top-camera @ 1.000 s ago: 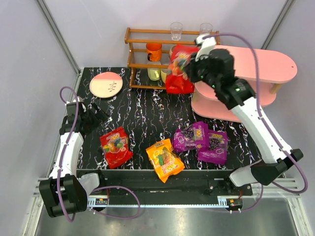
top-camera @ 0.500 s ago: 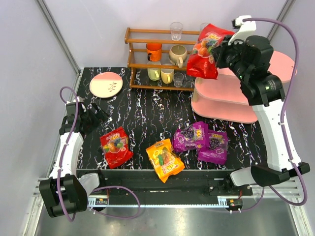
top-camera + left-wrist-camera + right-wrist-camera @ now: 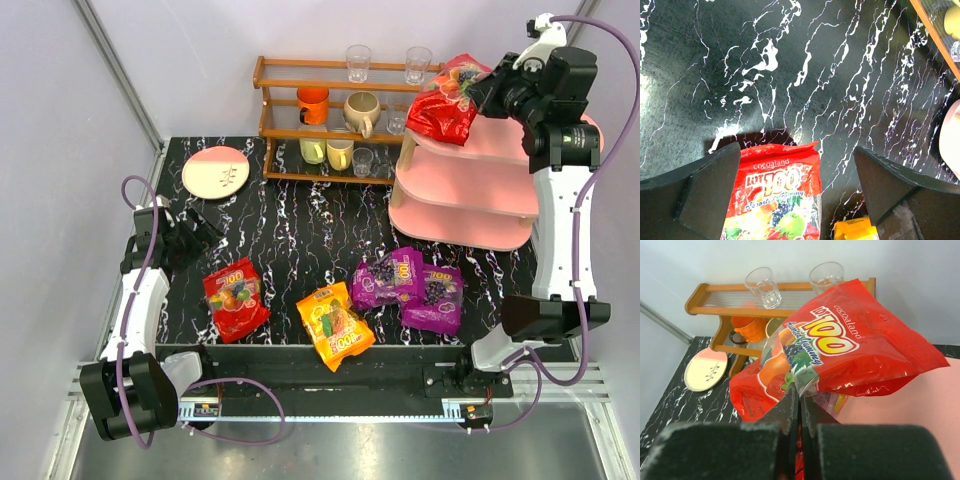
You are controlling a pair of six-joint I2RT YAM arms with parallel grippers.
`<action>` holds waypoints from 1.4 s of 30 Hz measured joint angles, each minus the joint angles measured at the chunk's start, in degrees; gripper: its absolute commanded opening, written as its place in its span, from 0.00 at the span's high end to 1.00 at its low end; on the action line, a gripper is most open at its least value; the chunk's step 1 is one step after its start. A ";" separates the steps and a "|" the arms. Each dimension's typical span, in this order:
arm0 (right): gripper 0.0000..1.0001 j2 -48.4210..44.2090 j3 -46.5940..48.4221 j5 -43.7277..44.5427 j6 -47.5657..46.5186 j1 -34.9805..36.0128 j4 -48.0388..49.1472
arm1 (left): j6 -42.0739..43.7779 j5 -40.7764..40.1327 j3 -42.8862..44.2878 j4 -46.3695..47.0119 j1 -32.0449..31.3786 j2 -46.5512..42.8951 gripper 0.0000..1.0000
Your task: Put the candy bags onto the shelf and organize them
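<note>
Red bag (image 3: 448, 100) pinched in R gripper (image 3: 488, 92), jaws tight on its edge, hanging just ahead of it, shelf (image 3: 470, 190) top tier below. L gripper (image 3: 195, 235) spread wide, 2nd red bag (image 3: 777, 195) flat ahead of it.

R hand (image 3: 487, 95) gripping red bag (image 3: 445, 106), over pink shelf (image 3: 468, 192) top
</note>
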 measured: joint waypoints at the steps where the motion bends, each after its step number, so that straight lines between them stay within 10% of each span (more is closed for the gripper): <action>1: 1.00 0.35 0.00 -1.75 0.20 -0.70 -0.07 | 0.00 0.02 0.00 0.00 0.00 0.00 0.01; 14: 0.88 2.14 0.02 -8.96 0.98 -7.21 -1.73 | 0.00 0.31 -0.02 0.00 0.07 0.00 0.01; 17: 0.45 3.58 0.74 -9.46 1.42 -8.48 -1.66 | 0.00 0.39 -0.11 0.00 0.15 0.02 0.01; 25: 0.12 4.61 2.86 -4.61 2.71 -9.31 -0.81 | 0.00 0.72 -0.11 0.07 0.50 0.28 0.01; 28: 0.17 4.39 4.11 -0.68 3.45 -9.38 -0.81 | 0.00 0.85 -0.11 0.09 0.61 0.28 0.01; 33: 0.90 3.45 5.88 1.73 5.75 -9.42 -0.52 | 0.00 1.16 -0.11 0.09 0.72 0.28 0.01; 42: 1.00 9.57 20.24 10.47 3.43 2.01 -0.98 | 0.00 1.55 -0.11 0.44 0.94 0.28 0.01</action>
